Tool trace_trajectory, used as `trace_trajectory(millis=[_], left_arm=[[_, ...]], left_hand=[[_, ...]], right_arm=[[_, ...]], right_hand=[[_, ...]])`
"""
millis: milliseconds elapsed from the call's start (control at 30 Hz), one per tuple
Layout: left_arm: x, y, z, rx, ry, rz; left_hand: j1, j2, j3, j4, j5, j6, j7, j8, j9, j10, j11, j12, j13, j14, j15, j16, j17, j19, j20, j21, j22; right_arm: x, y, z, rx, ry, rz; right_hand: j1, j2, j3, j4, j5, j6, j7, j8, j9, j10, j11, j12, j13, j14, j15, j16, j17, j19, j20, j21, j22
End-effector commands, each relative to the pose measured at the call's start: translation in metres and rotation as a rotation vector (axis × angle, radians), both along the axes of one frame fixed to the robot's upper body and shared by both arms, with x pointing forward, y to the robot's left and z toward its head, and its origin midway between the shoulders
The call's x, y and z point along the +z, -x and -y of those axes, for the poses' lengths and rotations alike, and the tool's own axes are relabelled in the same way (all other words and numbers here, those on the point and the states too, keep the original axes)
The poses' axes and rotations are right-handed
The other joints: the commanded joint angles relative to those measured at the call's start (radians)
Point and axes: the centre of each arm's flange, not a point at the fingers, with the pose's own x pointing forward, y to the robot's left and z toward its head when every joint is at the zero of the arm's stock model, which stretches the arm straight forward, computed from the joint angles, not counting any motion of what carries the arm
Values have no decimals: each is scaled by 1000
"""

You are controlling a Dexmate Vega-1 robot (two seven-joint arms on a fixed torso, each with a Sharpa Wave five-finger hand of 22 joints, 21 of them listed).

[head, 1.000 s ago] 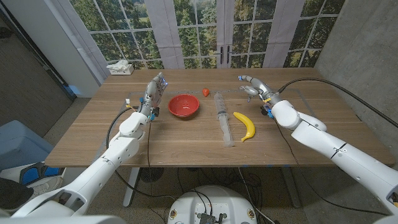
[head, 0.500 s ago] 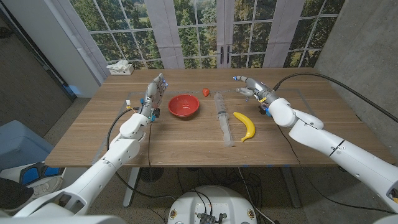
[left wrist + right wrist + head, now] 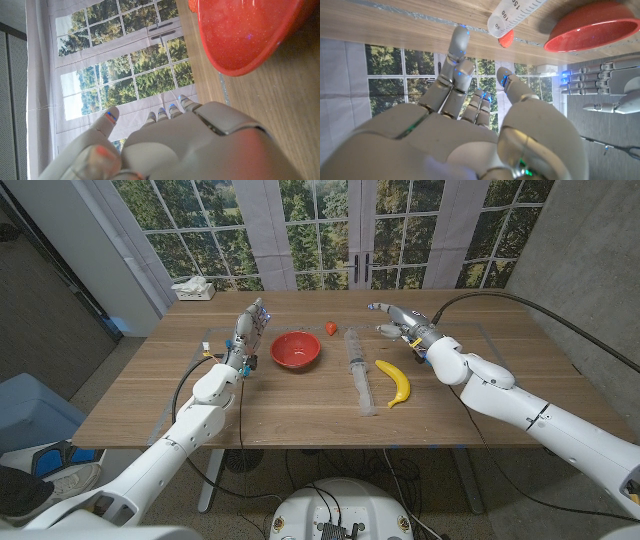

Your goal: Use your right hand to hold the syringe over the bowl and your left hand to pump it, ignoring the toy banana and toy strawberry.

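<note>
syringe (image 3: pixel 359 368): lay flat on table, centre of head view, between bowl (image 3: pixel 296 349) and banana (image 3: pixel 394 381); untouched.
change: right hand (image 3: pixel 400 320) slid left across upper right over the last second, closing on the syringe's far end.
right hand state: fingers spread, empty.
left hand (image 3: pixel 250 328): upright left of bowl, released, no move.
meaning: reach underway, grasp not started.
strawberry (image 3: pixel 331 328): behind bowl, ignore.
</note>
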Motion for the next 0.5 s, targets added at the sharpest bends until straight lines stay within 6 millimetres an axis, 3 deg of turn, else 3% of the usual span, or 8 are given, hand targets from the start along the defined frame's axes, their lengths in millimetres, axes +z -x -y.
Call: trace_trajectory(millis=[33, 500], left_arm=[[-1, 2, 1, -2, 9, 3], [-3, 4, 2, -3, 25, 6]], left_hand=[[-11, 67, 2, 1, 8, 3, 1, 2, 5, -55, 6, -2, 2, -89, -54, 1, 2, 4, -92, -2, 5], [-11, 68, 2, 1, 9, 8, 0, 2, 5, -51, 6, -2, 2, -86, -53, 1, 2, 8, -90, -2, 5]], right_arm=[[1, -1, -16, -39, 167, 60], [-5, -3, -27, -63, 322, 106]], right_hand=[[29, -4, -8, 4, -8, 1, -21, 3, 2, -6, -10, -3, 2, -12, -93, -9, 1, -15, -2, 13, 0], [69, -31, -24, 5, -34, -3, -43, 8, 3, -14, -15, 2, 3, -47, -94, -28, 1, -52, -7, 38, -10]])
